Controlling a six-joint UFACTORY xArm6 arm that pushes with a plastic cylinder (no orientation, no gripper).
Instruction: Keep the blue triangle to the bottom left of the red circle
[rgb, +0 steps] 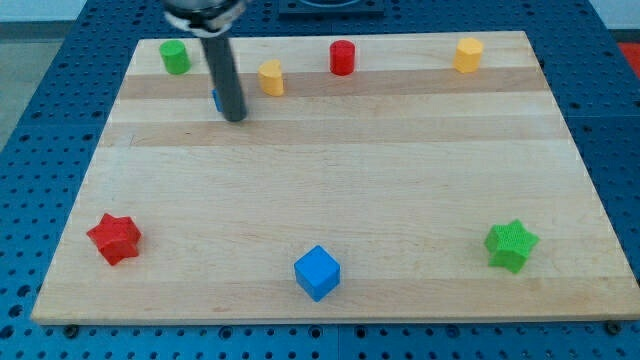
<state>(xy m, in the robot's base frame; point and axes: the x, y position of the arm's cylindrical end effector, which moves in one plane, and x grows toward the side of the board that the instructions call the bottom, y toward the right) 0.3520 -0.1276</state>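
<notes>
The blue triangle (216, 99) (mostly hidden behind my tip (235, 117)) sits left of the yellow block (270, 77); no pincer here

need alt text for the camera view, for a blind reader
My tip rests on a wooden board near the view's top left, hiding all but a sliver of the blue triangle, which lies lower left of the red circle. Green and two yellow blocks share the top edge; a red star, blue cube and green star sit along the bottom.
</notes>
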